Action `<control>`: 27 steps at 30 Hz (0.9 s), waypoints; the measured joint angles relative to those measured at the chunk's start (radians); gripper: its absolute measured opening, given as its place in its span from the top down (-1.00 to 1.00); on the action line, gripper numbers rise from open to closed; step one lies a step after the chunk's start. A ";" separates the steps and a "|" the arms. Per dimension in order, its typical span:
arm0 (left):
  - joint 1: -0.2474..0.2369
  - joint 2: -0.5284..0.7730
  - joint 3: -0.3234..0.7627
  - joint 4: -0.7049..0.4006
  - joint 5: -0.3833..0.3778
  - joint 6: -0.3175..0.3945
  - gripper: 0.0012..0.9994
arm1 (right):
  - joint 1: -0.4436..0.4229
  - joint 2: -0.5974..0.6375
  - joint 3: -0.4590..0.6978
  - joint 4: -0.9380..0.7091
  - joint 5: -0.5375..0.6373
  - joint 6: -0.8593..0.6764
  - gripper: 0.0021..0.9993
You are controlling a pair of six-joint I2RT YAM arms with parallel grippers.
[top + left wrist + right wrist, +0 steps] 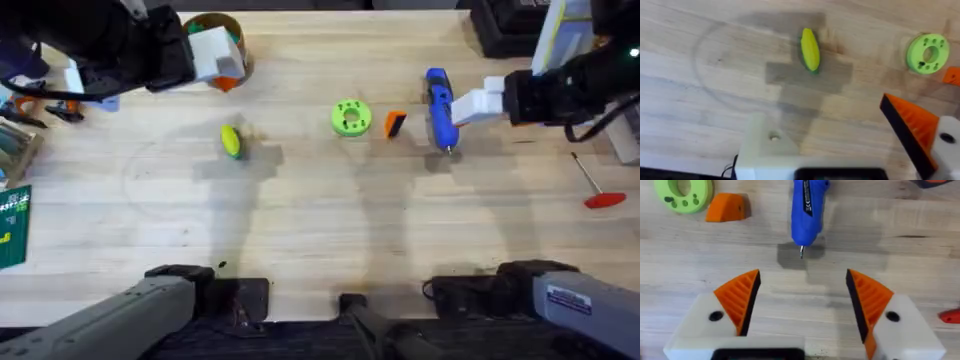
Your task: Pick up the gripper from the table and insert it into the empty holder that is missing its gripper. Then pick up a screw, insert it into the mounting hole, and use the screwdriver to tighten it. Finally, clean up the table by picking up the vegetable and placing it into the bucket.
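**Loose tip on the counter, one bare mount**

While both arms hang above the counter (330,230), one loose orange gripper (395,123) lies near the far edge, between one lime-green disc (351,117) and one blue screwdriver (439,107). It sits just beside the disc and a little apart from the screwdriver, touching neither. In the right wrist view the same three things appear: gripper (727,207), disc (683,194) and screwdriver (808,210), the metal bit pointing toward the pincer.

The right pincer (802,305) stands open, with two orange-tipped fingers wide apart and nothing between them; in the overhead view it (462,107) hovers at the screwdriver.

The left pincer (840,145) carries one orange tip (910,131) and one bare white holder (767,145), spread apart and holding nothing. In the overhead view it (220,55) hangs at the far left, just in front of the single bucket (222,30).

One yellow-green vegetable (231,140) lies left of the middle, well apart from the disc; it also shows in the left wrist view (810,49). One thin rod with a red handle (597,185) rests near the right edge.
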 joint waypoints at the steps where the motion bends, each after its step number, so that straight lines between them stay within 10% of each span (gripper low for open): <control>1: 0.000 0.000 0.000 -0.010 -0.007 0.001 -0.97 | 0.000 0.000 0.000 0.000 0.000 0.000 -0.98; 17: 0.000 -0.056 -0.022 0.088 -0.074 0.039 -0.97 | 0.000 0.000 0.000 0.000 0.000 0.000 -0.98; 27: 0.000 -0.283 -0.297 0.359 -0.077 0.057 -0.97 | 0.000 0.000 0.000 0.000 0.000 0.000 -0.98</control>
